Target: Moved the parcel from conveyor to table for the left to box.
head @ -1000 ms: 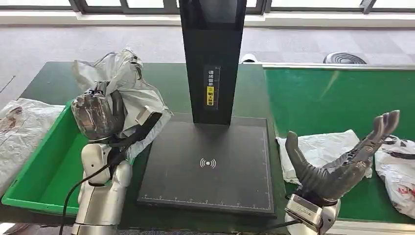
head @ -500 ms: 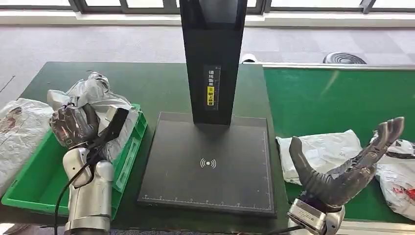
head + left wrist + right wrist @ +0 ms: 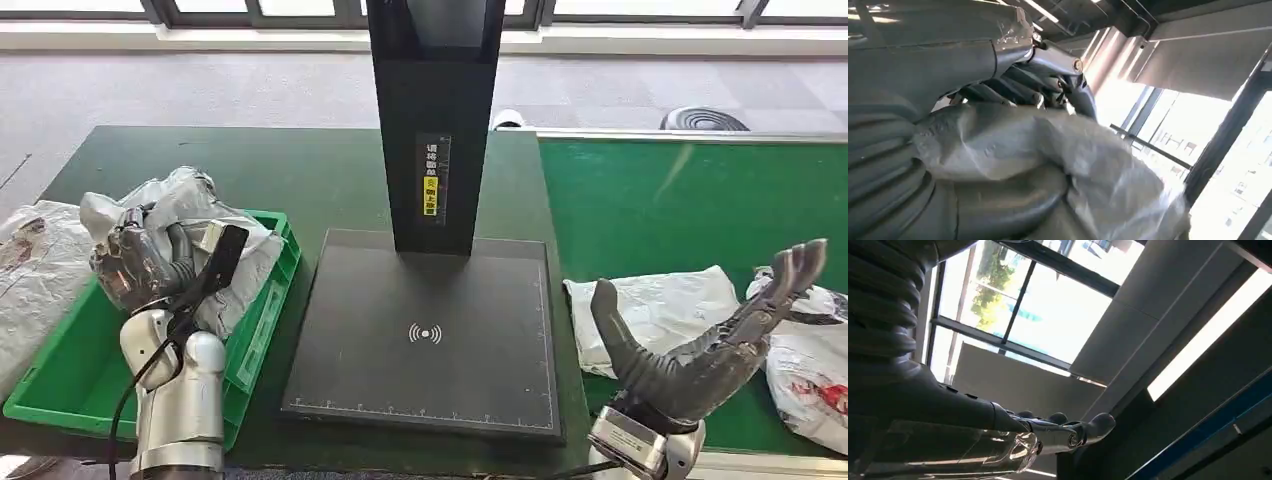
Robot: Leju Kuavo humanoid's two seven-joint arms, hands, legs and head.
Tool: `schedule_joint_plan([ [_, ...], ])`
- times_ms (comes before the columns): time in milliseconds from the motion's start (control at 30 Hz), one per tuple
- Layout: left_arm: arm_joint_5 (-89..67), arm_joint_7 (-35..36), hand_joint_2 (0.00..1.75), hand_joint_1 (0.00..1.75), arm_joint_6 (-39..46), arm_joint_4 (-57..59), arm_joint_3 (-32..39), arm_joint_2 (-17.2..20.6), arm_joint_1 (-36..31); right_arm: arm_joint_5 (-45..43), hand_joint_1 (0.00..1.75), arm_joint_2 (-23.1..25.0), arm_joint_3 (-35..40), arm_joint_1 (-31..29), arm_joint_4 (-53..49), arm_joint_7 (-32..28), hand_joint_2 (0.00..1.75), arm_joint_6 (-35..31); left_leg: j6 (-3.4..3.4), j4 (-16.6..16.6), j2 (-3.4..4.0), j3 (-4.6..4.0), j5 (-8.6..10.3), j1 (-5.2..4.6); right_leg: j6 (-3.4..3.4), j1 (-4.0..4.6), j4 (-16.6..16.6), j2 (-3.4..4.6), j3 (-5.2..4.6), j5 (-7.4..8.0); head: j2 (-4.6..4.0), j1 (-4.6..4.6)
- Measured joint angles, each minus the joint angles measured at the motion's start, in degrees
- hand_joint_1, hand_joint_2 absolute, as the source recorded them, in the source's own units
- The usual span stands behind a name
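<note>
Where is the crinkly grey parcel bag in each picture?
Head view: the grey parcel is at the left, over the green bin, held by the left hand.
Left wrist view: the parcel is in the middle, fingers wrapped over it.
Right wrist view: not in it.
Shared landmark: the left hand holding it.

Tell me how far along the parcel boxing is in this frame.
Done: a grey parcel is off the conveyor. In hand: the left hand grips it over the green box, not released. Left: white parcels wait on the conveyor by the open, empty right hand.
</note>
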Motion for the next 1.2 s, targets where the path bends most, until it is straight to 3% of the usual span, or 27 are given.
schedule_joint_plan([
  [1200,0.0,-0.4,1.75,0.0,0.0,-1.4,3.3,-1.0,0.0,0.0,0.0,0.0,0.0,0.0,0.3,0.0,1.75,0.0,0.0,0.0,-0.01,-0.01,0.0,0.0,0.0,0.0,0.0,-0.02,0.0,0.0,0.0,0.0],
])
